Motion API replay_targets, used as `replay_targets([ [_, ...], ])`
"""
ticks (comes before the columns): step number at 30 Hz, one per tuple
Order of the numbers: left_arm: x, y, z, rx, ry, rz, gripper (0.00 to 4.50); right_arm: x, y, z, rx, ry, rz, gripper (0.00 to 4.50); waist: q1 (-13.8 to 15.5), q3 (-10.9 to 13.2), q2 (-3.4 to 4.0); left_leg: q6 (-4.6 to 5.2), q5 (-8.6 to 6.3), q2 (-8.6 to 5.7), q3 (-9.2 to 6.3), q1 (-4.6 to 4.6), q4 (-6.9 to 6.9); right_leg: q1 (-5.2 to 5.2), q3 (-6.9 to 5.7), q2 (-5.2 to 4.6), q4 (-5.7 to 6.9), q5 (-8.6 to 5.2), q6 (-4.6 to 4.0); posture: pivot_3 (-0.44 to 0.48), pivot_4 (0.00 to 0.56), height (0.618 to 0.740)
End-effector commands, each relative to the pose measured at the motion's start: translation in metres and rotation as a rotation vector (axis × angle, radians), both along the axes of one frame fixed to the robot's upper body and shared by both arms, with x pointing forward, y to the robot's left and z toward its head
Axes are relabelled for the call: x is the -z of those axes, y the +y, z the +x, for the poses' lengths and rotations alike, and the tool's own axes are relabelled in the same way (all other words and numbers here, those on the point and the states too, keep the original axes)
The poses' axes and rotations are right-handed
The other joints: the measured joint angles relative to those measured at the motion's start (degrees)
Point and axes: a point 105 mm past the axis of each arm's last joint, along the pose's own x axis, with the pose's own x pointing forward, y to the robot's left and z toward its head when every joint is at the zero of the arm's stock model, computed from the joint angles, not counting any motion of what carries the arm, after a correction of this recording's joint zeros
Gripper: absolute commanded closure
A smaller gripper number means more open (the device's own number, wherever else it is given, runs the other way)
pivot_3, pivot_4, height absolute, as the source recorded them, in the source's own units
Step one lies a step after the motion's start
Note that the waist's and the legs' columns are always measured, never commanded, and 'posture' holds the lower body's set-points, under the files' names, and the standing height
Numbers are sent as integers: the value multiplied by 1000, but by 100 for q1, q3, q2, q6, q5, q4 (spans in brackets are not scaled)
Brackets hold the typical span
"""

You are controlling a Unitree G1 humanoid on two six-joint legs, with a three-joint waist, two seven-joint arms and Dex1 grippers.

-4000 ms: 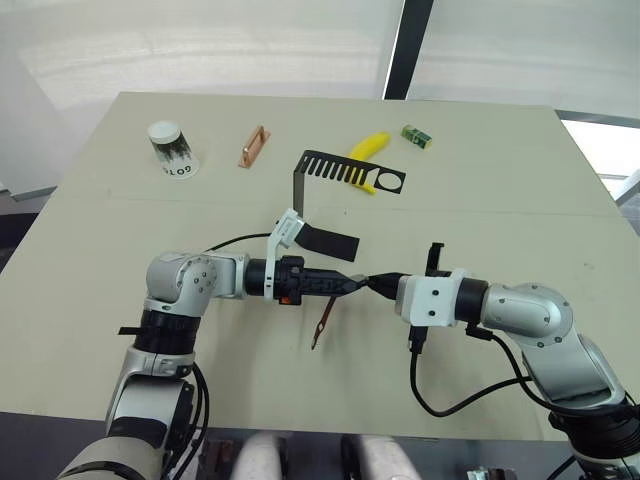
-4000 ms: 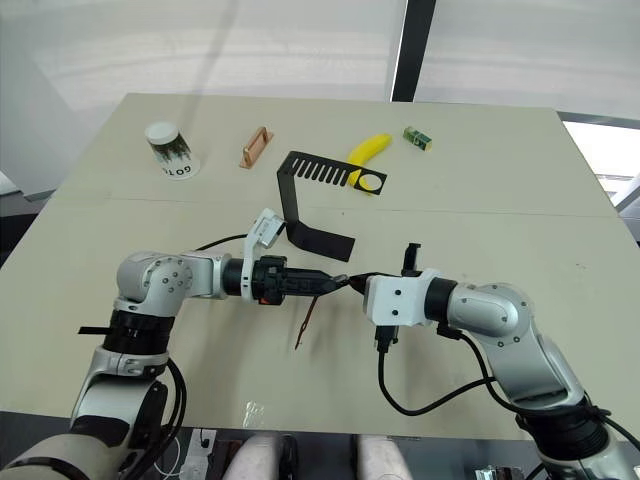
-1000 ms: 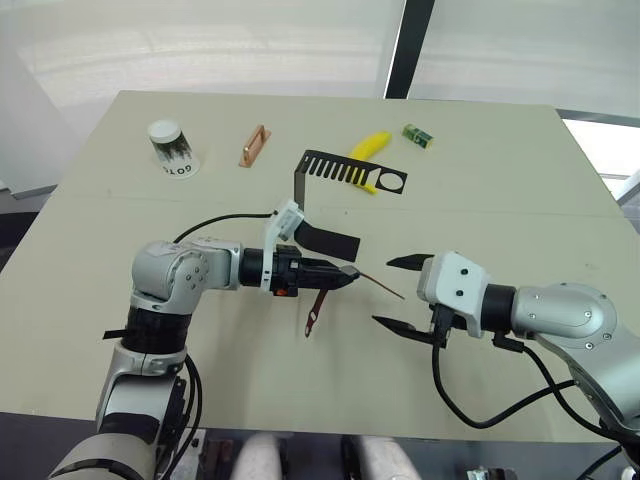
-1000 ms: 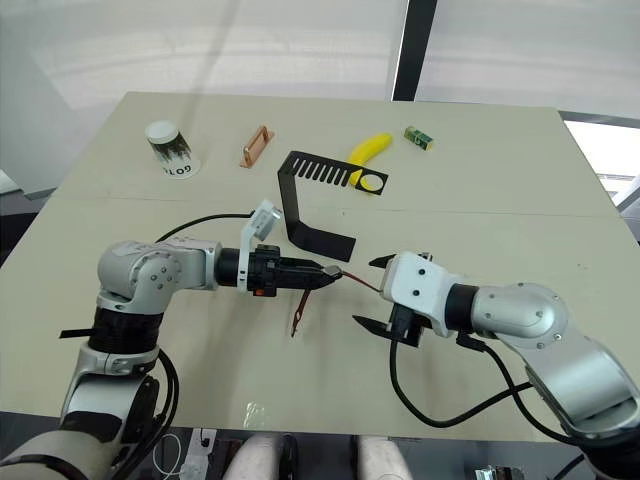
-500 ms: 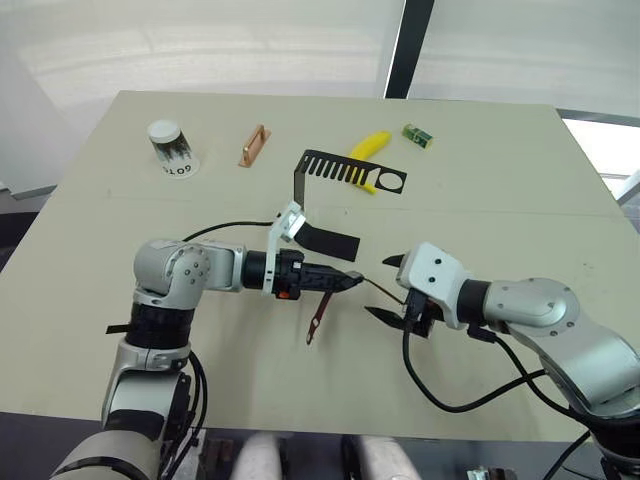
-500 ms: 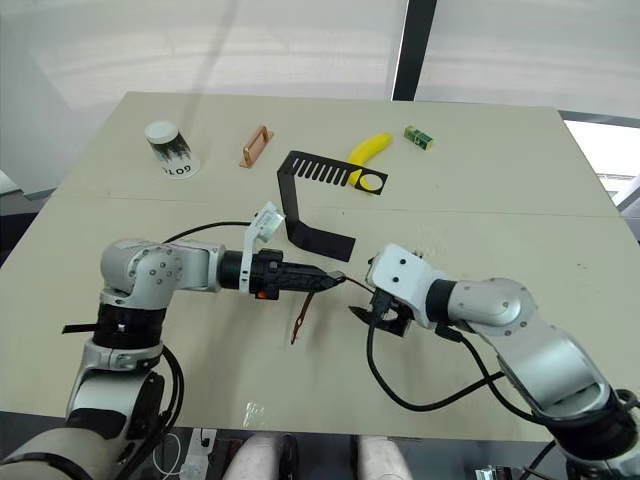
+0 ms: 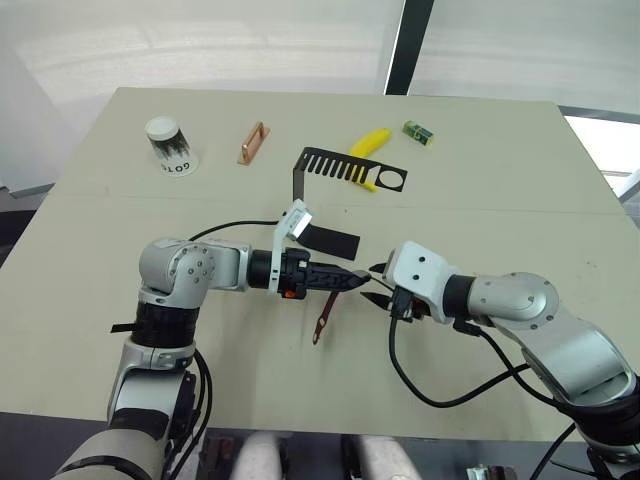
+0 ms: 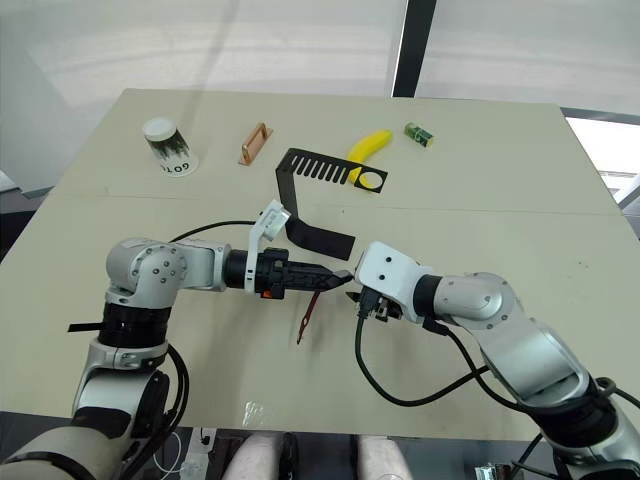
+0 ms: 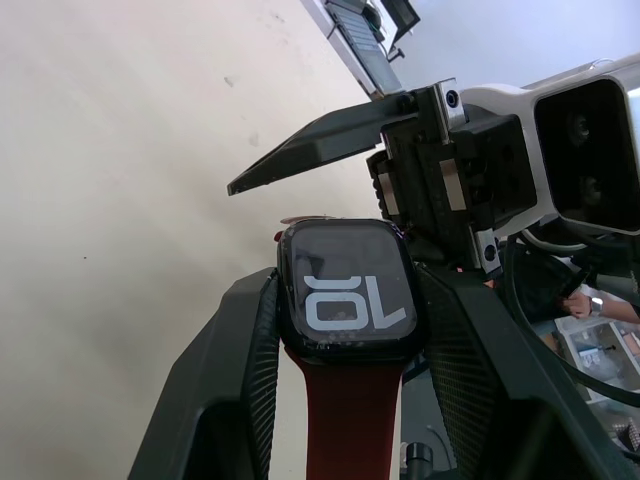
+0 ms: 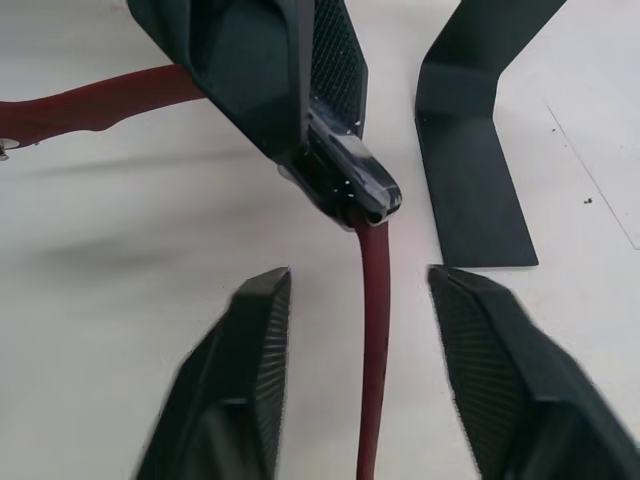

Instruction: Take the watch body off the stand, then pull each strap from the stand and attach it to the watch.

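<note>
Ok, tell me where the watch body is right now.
The watch body is clamped between the left gripper fingers above the table's middle, just in front of the stand, with the open right gripper facing it.

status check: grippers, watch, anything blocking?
Left gripper shut on dark rounded-square watch body, one maroon strap hanging below. Right gripper open, fingers either side of second maroon strap at the case. Black sheet-metal stand behind, not obstructing.

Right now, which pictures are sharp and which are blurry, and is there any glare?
Left wrist view: the watch is sharp, its digits readable; the table behind is washed pale. Right wrist view: the near fingers are soft, the strap and stand clearer. Left eye view: even daylight, bright glare on the floor at the right edge.
</note>
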Motion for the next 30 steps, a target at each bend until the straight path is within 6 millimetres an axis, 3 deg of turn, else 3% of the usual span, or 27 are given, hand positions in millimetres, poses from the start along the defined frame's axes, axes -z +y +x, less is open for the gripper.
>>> replay_targets([
  [1, -8, -2, -2, 19, -20, -40, 2889, -10, 2, 0, -6, -62, 7, 3015, -2, 0, 0, 0, 0, 0, 0, 0, 0, 0, 0, 0, 0, 0, 0, 0, 150, 740],
  [8, -6, -2, -3, 13, -23, -38, 2889, -13, 1, -1, -8, -83, 9, 3015, -2, 0, 0, 0, 0, 0, 0, 0, 1, 0, 0, 0, 1, 0, 0, 0, 150, 740],
  [12, -6, -3, -2, 8, -21, -42, 2889, -14, 0, -1, -13, -90, 8, 4329, -3, 0, 0, 0, 0, 0, 0, 0, 1, 0, 0, 0, 2, 0, 0, 0, 150, 740],
  [13, -6, -3, -2, 7, -21, -43, 2889, -14, 0, -1, -15, -91, 8, 4425, -3, 0, 0, 0, 0, 0, 0, 0, 1, 0, 0, 1, 2, 0, 0, 0, 150, 740],
  [30, -3, -2, 4, -16, -4, -45, 2889, -17, 1, -2, -28, -128, -2, 4425, -2, 0, 0, 0, 0, 0, 0, 0, 2, 0, 0, 0, 3, 0, 0, 0, 150, 740],
])
